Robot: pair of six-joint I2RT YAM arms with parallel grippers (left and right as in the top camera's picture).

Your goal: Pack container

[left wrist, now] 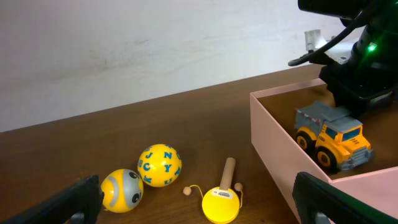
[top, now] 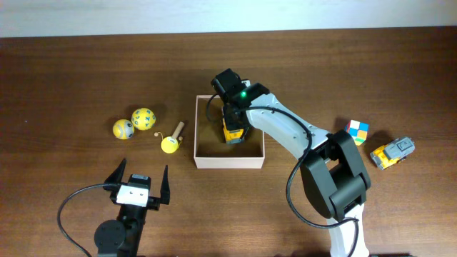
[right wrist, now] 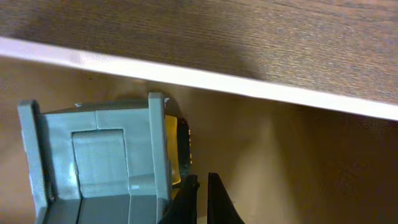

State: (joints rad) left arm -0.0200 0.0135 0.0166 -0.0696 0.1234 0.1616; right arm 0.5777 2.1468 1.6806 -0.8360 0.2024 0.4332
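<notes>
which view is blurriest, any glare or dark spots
Right wrist view is softest: the toy truck is so close its grey bed blurs, and the container rim shows as a bright band. Left wrist view: sharp mid-frame, but the left gripper has fingers that are dark blurs in the bottom corners. Overhead view: evenly lit and crisp, soft shadows only.

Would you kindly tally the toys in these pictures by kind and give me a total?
balls: 2
trucks: 2, one of them inside the box
paddle toy: 1
cube: 1
Total: 6 toys
</notes>
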